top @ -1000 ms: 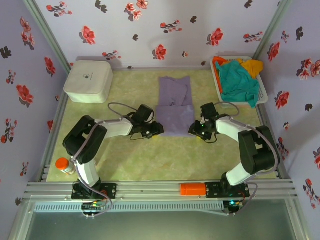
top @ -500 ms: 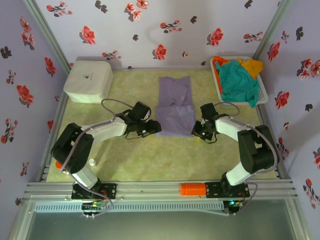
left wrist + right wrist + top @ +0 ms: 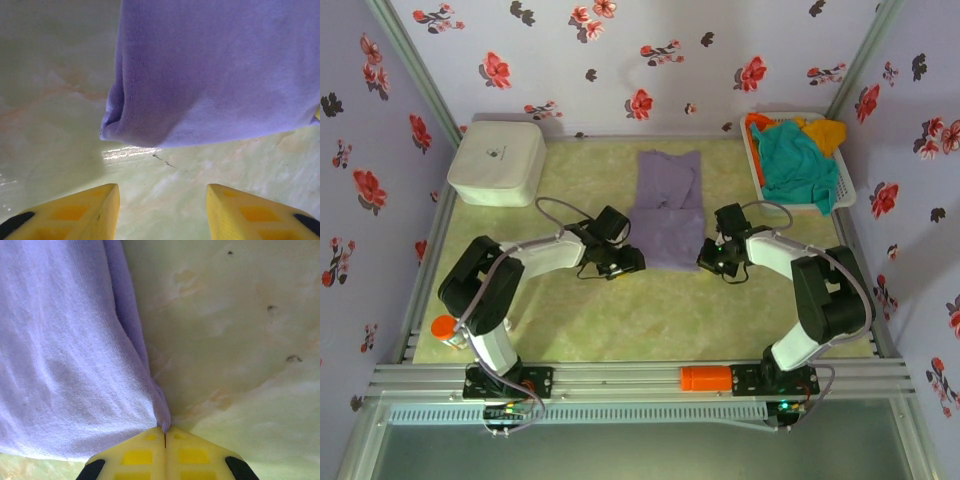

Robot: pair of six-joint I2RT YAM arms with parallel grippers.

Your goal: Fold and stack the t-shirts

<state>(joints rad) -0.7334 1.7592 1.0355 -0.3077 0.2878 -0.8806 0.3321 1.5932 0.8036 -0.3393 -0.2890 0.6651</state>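
Both arms are reaching forward with elbows bent, the wrists pointing inward toward each other and sitting low. The left claw point(image 3: 630, 262) is standing open, its fingers point(image 3: 95, 205) wide apart. The right claw point(image 3: 708, 260) is pressing its fingers point(image 3: 135, 456) together on a shirt point(image 3: 60, 365) corner.

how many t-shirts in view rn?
4. One lavender t-shirt mid-table; teal t-shirt, orange t-shirt and yellow t-shirt piled in the white basket, back right. More may be buried there.
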